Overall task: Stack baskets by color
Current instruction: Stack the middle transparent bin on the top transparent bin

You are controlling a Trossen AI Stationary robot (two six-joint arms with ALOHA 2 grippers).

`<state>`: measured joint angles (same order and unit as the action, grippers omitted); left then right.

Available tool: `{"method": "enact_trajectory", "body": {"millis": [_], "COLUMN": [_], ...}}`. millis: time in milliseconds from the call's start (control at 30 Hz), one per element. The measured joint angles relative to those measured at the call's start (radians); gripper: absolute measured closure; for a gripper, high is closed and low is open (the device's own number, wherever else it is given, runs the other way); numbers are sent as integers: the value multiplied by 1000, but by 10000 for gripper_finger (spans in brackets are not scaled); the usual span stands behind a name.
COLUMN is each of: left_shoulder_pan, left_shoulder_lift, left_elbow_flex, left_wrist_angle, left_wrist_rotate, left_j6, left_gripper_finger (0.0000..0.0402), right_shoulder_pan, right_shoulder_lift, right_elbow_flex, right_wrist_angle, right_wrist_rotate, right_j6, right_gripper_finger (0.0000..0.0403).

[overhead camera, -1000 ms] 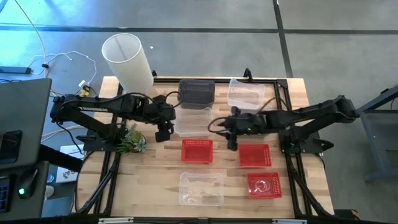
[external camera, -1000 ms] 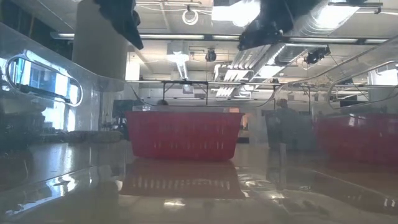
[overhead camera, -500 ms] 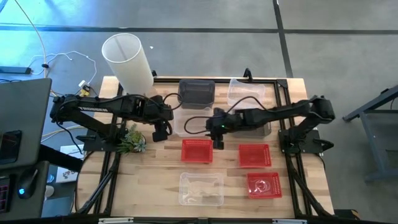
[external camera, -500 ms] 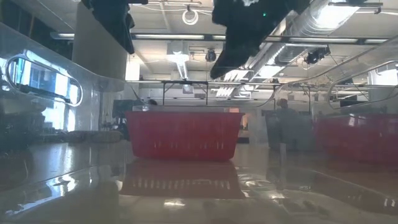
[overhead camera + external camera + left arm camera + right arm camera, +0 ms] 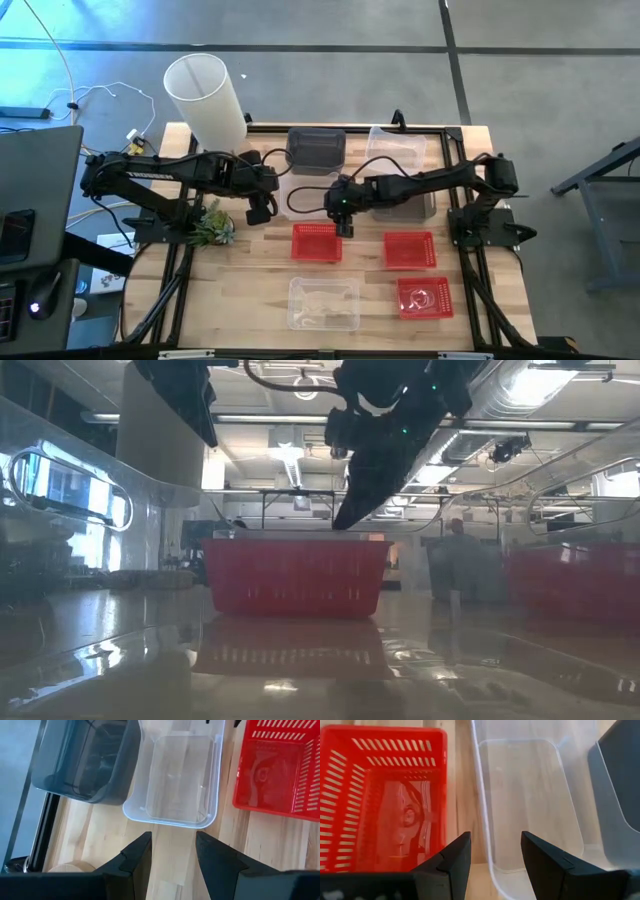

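Centre frame, our right gripper (image 5: 344, 229), jaws part open and empty, hangs beside the red mesh basket (image 5: 316, 242) to grasp it; left gripper (image 5: 258, 213) waits open, empty.

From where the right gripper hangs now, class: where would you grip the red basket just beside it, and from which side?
Probably by its rim wall nearest the clear basket, coming straight down. The red basket sits upright and open-topped with thin mesh walls, so one finger could go inside and one outside. The right gripper, open, already hangs beside that edge.
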<state>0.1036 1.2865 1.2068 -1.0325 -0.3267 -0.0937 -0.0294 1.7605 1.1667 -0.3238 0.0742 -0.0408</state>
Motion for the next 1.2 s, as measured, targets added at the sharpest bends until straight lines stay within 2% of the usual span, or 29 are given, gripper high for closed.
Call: {"method": "enact_trajectory", "body": {"millis": [400, 600, 900, 1200], "left_shoulder_pan": [0, 1, 1, 1], "left_shoulder_lift": [0, 0, 0, 0], "left_elbow_flex": [0, 0, 0, 0], "left_wrist_angle": [1, 2, 2, 2], "left_wrist_rotate": [0, 0, 1, 1], "left_j6": [-7, -7, 1, 8], "left_gripper_finger": [261, 261, 261, 261], "right_shoulder_pan": [-24, -23, -25, -23], "right_shoulder_lift": [54, 61, 60, 59], "right_elbow_flex": [0, -1, -1, -1], "right_wrist_angle": [18, 12, -12, -17], "right_wrist_rotate": [-34, -68, -73, -136], "right_j6": [-10, -9, -5, -40], "right_gripper_finger": [248, 291, 395, 401]}}
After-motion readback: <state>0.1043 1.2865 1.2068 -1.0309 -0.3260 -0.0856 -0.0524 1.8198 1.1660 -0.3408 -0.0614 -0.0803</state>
